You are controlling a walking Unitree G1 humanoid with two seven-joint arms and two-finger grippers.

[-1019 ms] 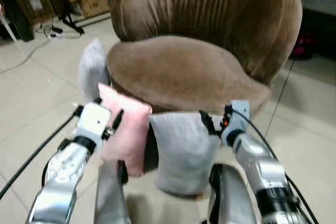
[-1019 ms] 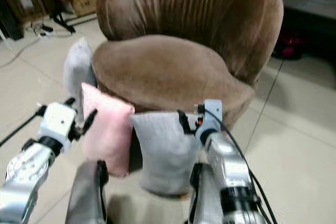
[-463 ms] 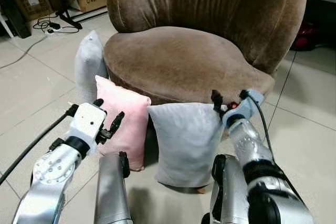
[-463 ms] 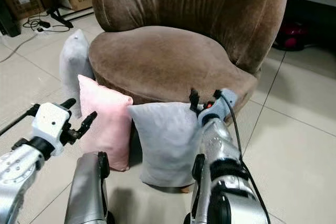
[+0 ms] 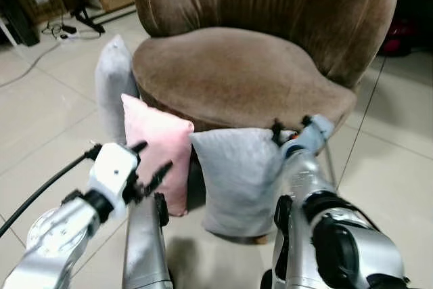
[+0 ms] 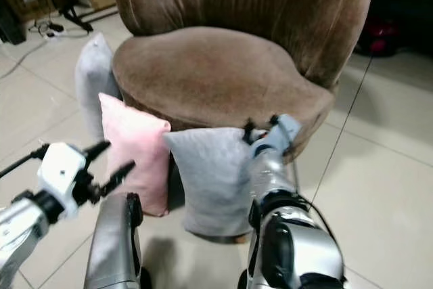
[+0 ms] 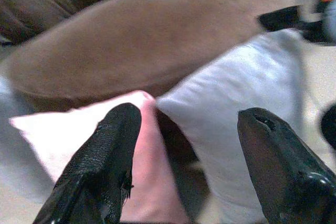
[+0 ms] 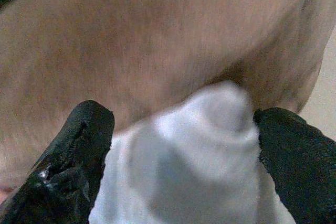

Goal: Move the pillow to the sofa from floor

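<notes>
Pillows stood on the tiled floor (image 5: 40, 133), all leaning against the front of the brown sofa (image 5: 237, 72): a grey pillow (image 5: 240, 177) in the middle, a pink pillow (image 5: 159, 150) touching its side, and a second grey pillow (image 5: 114, 79) further round the sofa's left flank. None lay on the seat, so the task had barely begun; the lift and the placing were both left. The right gripper (image 5: 292, 126) sat at the upper corner of the middle grey pillow, its fingers (image 8: 79, 156) spread apart with that corner poking up between them, not yet pinched. The left gripper (image 5: 150, 164) hung in front of the pink pillow, fingers (image 7: 105, 161) likewise wide apart and holding nothing. Judging by this, the grasp was just being set up; closing on the corner seemed the next need, then raising the pillow over the seat edge
</notes>
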